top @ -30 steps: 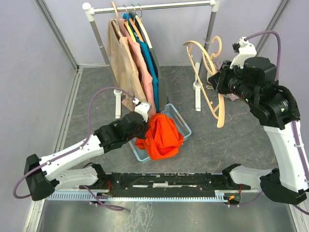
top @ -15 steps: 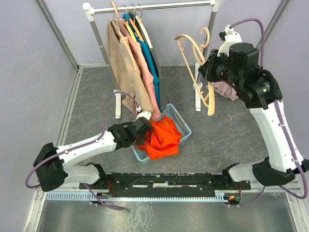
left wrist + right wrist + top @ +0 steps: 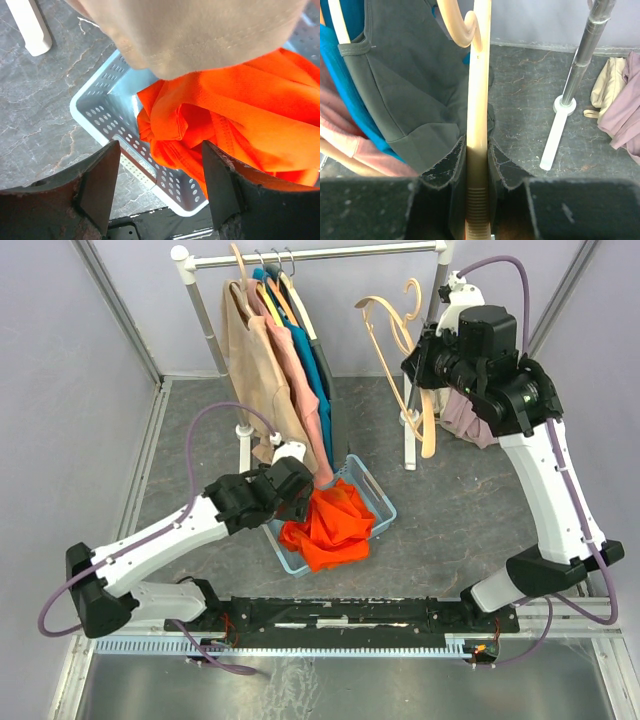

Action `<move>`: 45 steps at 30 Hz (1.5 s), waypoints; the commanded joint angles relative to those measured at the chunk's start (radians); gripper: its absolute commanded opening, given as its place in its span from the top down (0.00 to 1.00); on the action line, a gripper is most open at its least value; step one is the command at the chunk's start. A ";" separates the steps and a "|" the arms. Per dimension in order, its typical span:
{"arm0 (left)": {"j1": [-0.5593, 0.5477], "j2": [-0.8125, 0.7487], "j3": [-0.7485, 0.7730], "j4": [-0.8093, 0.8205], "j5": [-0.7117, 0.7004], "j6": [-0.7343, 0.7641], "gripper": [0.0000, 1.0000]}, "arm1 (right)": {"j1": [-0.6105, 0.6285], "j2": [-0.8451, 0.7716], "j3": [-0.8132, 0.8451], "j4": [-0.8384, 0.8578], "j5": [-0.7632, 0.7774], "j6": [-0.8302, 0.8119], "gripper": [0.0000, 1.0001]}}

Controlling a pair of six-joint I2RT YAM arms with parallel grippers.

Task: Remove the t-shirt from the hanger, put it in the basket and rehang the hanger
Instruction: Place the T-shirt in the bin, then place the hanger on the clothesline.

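beige shirt (image 3: 200,30) hides orange t-shirt's (image 3: 240,115) far edge

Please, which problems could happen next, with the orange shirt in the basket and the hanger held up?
1. The orange t-shirt is heaped over the basket's near rim, so it might slide out.
2. The open left gripper sits just under a pale hanging shirt's hem; rising could snag it.
3. The right gripper holds the hanger close to the rack post; a swing might knock it.
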 commanded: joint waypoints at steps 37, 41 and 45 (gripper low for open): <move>-0.002 -0.329 0.225 0.504 -0.086 0.337 0.11 | -0.106 0.358 0.409 0.237 -0.157 0.014 0.99; -0.001 -0.310 0.243 0.518 -0.095 0.356 0.11 | -0.109 0.363 0.418 0.257 -0.148 0.021 0.99; -0.002 -0.299 0.249 0.534 -0.107 0.360 0.09 | -0.114 0.370 0.417 0.257 -0.129 0.031 0.99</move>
